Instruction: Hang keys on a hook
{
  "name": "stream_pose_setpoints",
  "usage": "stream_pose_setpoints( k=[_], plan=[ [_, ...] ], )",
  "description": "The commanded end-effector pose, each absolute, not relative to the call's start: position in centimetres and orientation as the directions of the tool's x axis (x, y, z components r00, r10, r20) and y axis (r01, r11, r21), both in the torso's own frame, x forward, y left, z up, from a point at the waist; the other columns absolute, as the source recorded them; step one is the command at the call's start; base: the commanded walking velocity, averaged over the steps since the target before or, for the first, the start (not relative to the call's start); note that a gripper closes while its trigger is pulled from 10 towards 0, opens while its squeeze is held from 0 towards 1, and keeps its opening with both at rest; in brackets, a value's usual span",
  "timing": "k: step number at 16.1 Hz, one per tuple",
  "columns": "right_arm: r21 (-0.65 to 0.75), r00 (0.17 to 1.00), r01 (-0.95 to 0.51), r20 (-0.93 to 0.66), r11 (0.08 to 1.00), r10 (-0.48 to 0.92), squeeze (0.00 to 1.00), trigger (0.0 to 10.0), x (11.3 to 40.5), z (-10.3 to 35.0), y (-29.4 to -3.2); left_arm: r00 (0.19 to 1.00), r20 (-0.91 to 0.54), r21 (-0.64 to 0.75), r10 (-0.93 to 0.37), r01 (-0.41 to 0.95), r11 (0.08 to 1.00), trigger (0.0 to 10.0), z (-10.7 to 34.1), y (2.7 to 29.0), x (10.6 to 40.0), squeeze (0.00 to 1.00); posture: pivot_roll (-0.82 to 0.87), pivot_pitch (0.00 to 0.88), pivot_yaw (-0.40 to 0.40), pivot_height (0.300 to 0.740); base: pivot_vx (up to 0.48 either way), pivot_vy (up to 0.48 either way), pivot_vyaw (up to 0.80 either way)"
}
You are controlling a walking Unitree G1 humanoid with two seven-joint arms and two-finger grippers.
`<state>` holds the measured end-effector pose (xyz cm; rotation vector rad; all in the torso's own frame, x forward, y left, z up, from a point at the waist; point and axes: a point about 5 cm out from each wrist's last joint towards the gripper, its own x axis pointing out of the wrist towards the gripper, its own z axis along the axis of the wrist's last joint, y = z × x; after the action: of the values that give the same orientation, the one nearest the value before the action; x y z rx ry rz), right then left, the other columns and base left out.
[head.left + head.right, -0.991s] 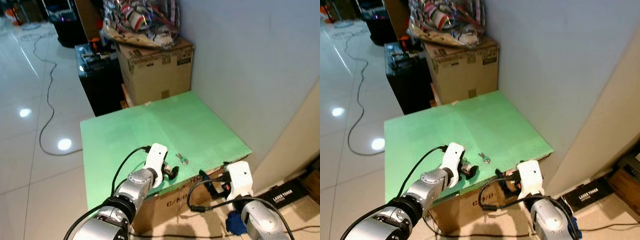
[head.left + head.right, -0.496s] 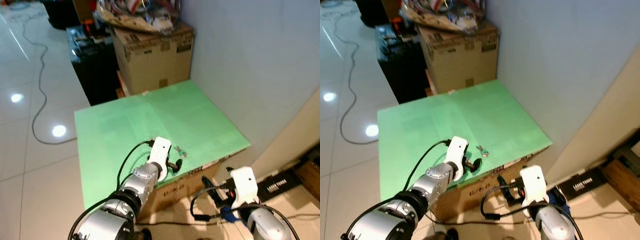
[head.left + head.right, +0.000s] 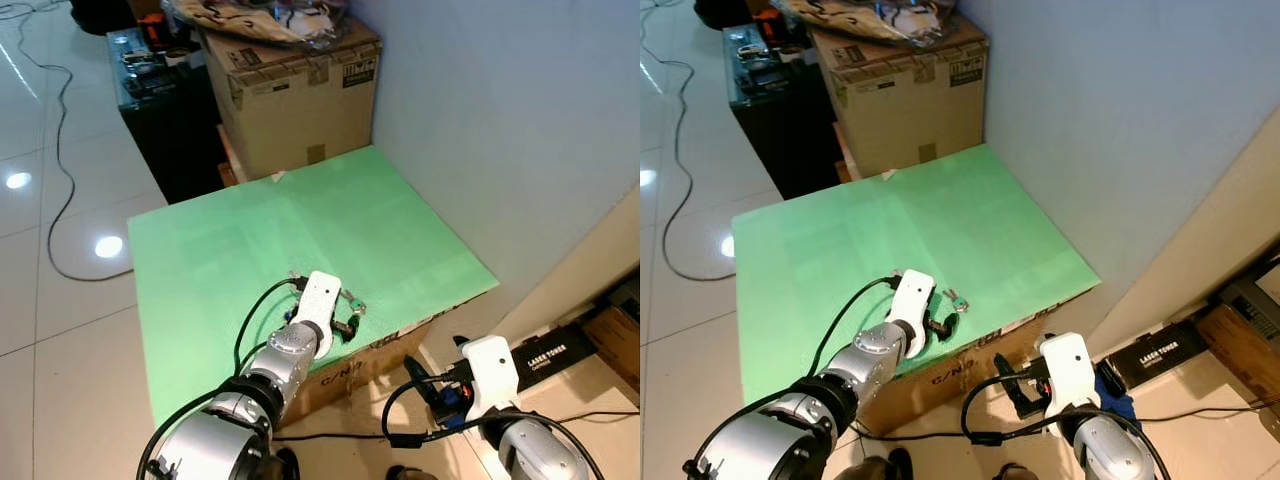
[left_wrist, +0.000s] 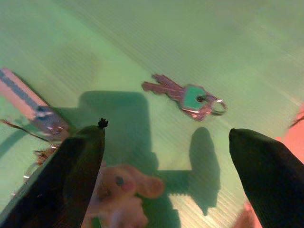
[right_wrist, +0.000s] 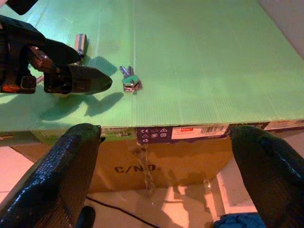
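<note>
Green board (image 3: 300, 230) sits on a cardboard box (image 5: 156, 161), grey wall at 3 o'clock. Second cardboard box (image 3: 290, 85) at 12 o'clock of the board, black cabinet (image 3: 165, 110) at 11. Left gripper (image 3: 338, 326) is over the board's near edge, fingers (image 4: 71, 175) spread wide, nothing between them. Right gripper (image 3: 1015, 385) hangs off the board at 5 o'clock, higher than its top, fingers (image 5: 52, 185) spread too. Keys (image 4: 187, 97), green-headed with a ring, lie flat on the board just at 1 o'clock of the left gripper, apart from both fingers.
</note>
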<state>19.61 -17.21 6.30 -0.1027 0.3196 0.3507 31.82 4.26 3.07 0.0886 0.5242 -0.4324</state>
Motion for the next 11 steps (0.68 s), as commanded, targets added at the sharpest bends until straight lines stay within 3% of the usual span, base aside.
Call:
stream_pose_setpoints(
  k=[1, 7, 11],
  plan=[
    [-0.036, 0.88, -0.368, -0.335, 0.929, 0.336, 0.0, 10.0, 19.2, 6.4, -17.0, 0.785, -0.495, 0.021, -0.372, 0.439, 0.898, 10.0, 3.3, 3.2, 31.7, 0.0, -0.2, 0.193, 0.062, 0.736, 0.0, 0.0, 0.0],
    [-0.036, 0.875, -0.374, -0.345, 0.927, 0.34, 0.0, 10.0, 19.1, 6.3, -16.9, 0.802, -0.489, 0.074, -0.342, 0.429, 0.9, 10.0, 3.2, 4.0, 31.9, 0.0, -0.19, 0.19, 0.062, 0.736, 0.0, 0.0, 0.0],
    [-0.034, 0.873, -0.38, -0.342, 0.924, 0.347, 0.0, 10.0, 19.3, 6.4, -16.8, 0.753, -0.578, 0.088, -0.315, 0.441, 0.893, 10.0, 1.5, 4.5, 30.7, 0.0, -0.19, 0.186, 0.058, 0.736, 0.0, 0.0, 0.0]
  ],
)
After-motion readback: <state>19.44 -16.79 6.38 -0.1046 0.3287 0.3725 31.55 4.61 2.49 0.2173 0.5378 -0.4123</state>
